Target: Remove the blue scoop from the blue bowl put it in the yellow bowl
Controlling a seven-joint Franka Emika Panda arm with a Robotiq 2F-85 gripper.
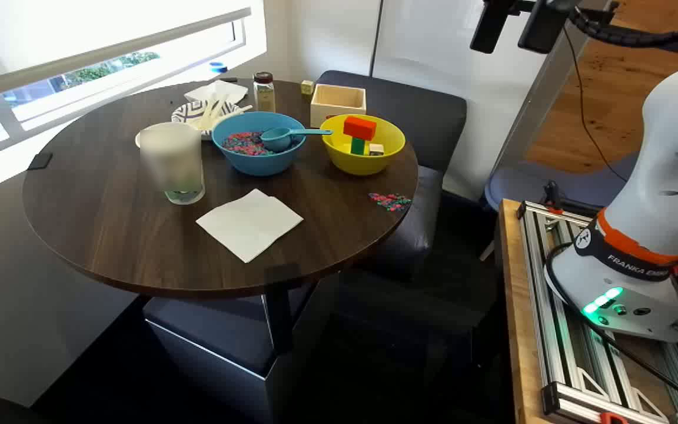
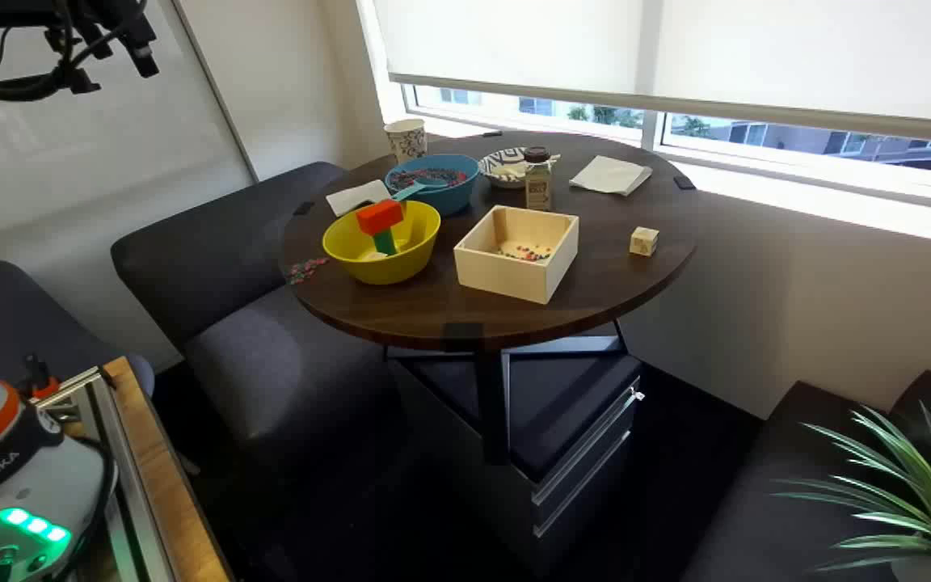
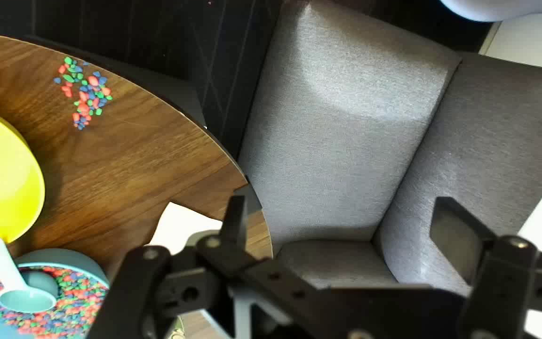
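The blue scoop [image 1: 278,139] rests in the blue bowl [image 1: 262,166] among small coloured pebbles. Its handle reaches over the rim toward the yellow bowl [image 1: 365,165]. The yellow bowl holds an orange-red block on a green one and a small pale block. In an exterior view the blue bowl [image 2: 459,196] stands behind the yellow bowl [image 2: 385,268]. The wrist view shows the scoop [image 3: 27,301] at the lower left. My gripper [image 3: 340,212] is open and empty, high up and off the table's edge, over the grey bench. It also shows in an exterior view [image 1: 506,44].
A wooden box [image 2: 506,279] stands beside the yellow bowl. A jar [image 1: 264,97], a patterned bowl [image 2: 506,168], a cup [image 1: 171,153], a white napkin [image 1: 249,227] and a wooden cube [image 2: 643,242] are on the round table. Loose pebbles [image 1: 390,202] lie near its edge.
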